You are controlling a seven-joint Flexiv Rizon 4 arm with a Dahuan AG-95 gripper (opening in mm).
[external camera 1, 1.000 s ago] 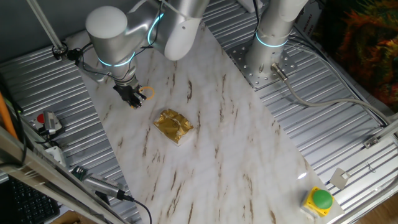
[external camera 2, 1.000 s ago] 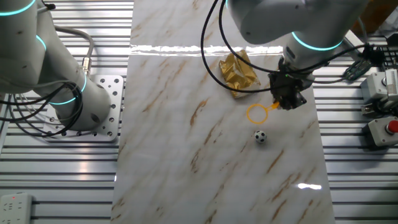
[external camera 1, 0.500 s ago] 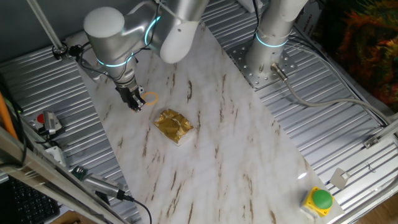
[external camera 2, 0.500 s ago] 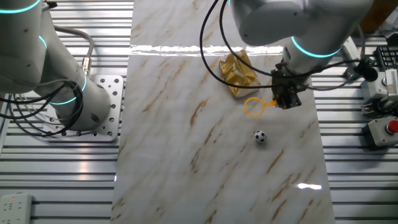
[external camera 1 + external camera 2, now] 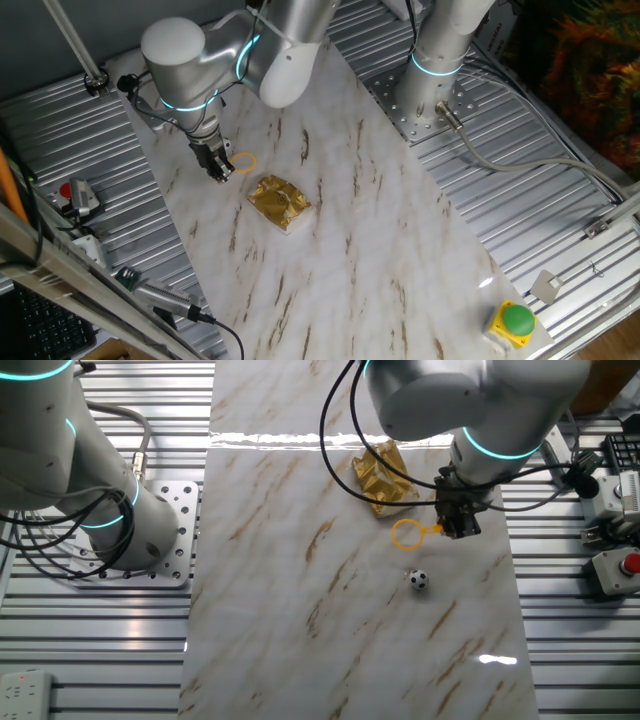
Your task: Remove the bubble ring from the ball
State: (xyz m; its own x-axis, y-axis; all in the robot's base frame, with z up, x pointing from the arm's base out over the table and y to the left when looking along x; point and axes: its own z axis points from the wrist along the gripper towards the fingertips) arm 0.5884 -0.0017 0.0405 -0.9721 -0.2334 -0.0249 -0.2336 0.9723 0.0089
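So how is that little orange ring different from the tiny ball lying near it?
The bubble ring is a thin orange-yellow open loop with a short handle; the ball is a solid white sphere with black patches. The ring is wider across than the ball. The gripper pinches the ring's handle, while the ball lies free on the marble table, apart from the ring. Both are small, near the gold foil packet.

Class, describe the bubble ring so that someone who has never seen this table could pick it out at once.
Start at the marble tabletop and find the crumpled gold foil packet. Just beside it, the gripper holds the bubble ring by its short handle. It is a thin orange-yellow open loop, unlike the solid packet or the ball nearby.
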